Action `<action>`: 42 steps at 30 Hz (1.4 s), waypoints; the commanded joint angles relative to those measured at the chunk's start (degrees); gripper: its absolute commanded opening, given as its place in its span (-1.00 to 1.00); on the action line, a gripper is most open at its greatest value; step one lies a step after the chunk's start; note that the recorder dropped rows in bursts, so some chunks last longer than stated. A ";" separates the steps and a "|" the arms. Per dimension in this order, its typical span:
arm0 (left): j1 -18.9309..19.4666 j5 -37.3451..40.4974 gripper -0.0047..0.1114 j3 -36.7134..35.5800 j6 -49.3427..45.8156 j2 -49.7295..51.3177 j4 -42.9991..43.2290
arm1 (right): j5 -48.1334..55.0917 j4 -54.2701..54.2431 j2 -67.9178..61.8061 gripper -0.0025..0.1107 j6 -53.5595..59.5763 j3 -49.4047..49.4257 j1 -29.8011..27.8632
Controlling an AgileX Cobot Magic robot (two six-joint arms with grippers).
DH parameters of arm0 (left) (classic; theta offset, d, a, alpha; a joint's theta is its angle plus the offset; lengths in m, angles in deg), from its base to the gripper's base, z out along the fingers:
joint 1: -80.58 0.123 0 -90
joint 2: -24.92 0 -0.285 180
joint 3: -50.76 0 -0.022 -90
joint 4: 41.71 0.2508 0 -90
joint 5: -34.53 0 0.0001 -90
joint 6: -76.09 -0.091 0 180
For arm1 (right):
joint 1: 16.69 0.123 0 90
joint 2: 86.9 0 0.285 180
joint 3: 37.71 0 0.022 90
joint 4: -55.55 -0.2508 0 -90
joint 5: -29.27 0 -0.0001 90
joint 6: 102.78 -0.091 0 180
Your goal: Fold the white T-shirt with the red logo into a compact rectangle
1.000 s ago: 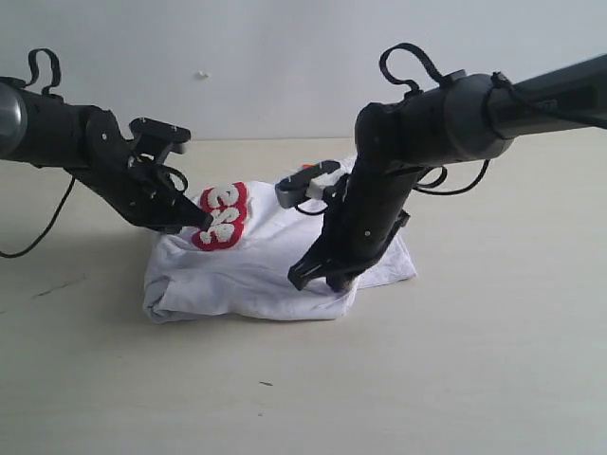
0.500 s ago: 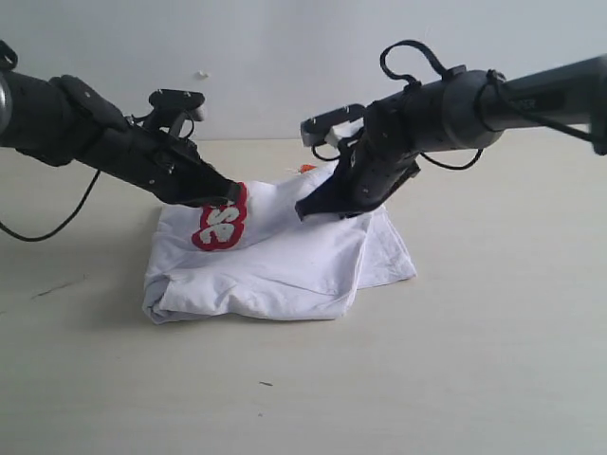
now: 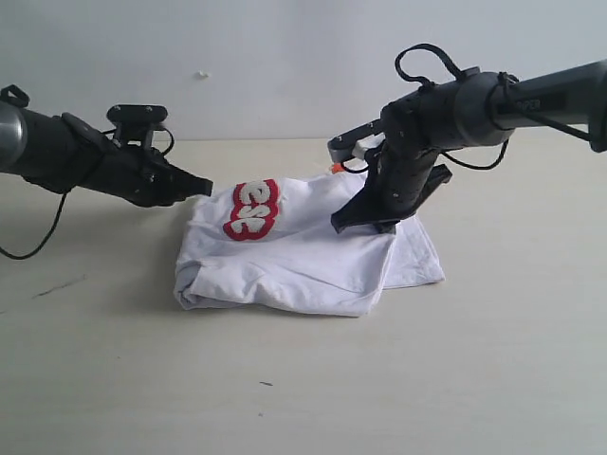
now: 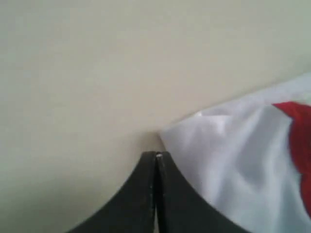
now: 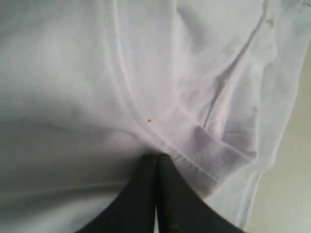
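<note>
On your table (image 3: 493, 379), the loosely folded white T-shirt (image 3: 303, 265), red logo (image 3: 254, 209) toward the left pincer (image 3: 206, 187), lies just beside that pincer's shut, empty tips and beneath the right pincer (image 3: 341, 226), likewise closed on nothing.

The T-shirt (image 3: 303, 261) is lying folded over itself around the middle of the bench (image 3: 474, 379), with the logo (image 3: 254, 209) sitting on its left part. The left gripper (image 3: 204, 187) is hovering just beside the T-shirt's far left corner, while the right gripper (image 3: 343, 226) is sitting over its right part.
</note>
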 commanded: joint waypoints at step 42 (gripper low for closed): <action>0.57 7.94 -0.92 -35.63 -1.80 -83.71 -3.90 | -21.43 -21.50 88.40 -0.96 10.06 45.06 -0.54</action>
